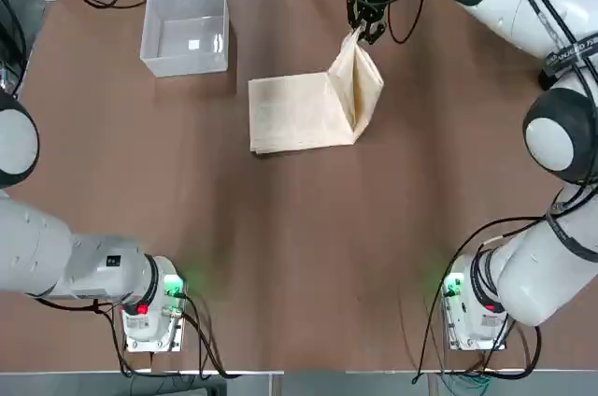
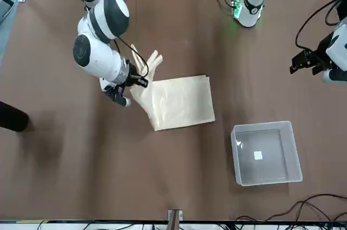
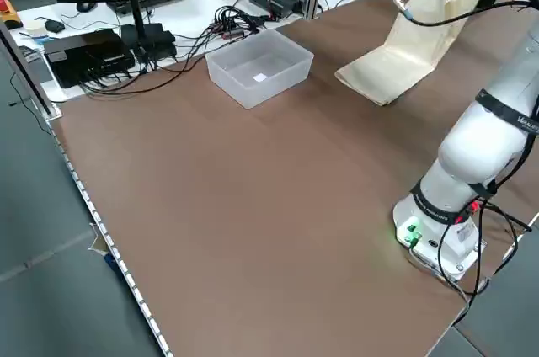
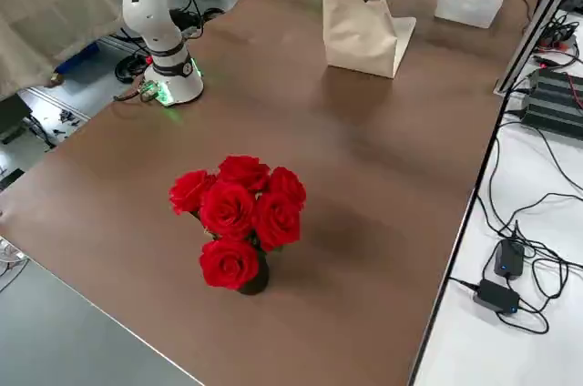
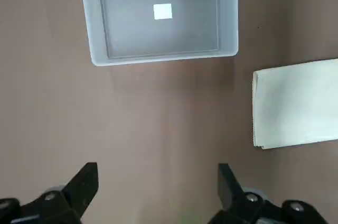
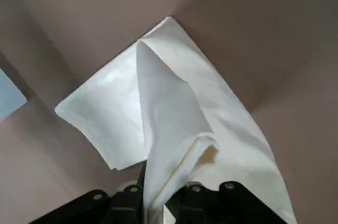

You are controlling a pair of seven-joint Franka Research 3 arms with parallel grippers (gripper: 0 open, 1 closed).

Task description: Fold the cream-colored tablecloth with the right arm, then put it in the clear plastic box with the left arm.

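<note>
The cream tablecloth (image 1: 294, 114) lies folded in the middle of the far half of the table, its right part lifted off the surface. My right gripper (image 1: 363, 24) is shut on that raised edge (image 6: 174, 108), above the cloth's right side (image 2: 132, 81). The clear plastic box (image 1: 149, 36) stands empty to the left of the cloth, apart from it. My left gripper (image 2: 298, 63) hovers open over the table's left side, nearer the bases than the box. In its wrist view the left gripper (image 5: 157, 174) holds nothing, with the box's wall (image 5: 163, 57) and the cloth's edge (image 5: 296, 102) ahead.
A dark vase of red roses (image 4: 239, 222) stands on the table well off to the right. Cables and electronics (image 3: 109, 50) lie beyond the far edge. Both green-lit bases (image 1: 154, 307) sit at the near edge.
</note>
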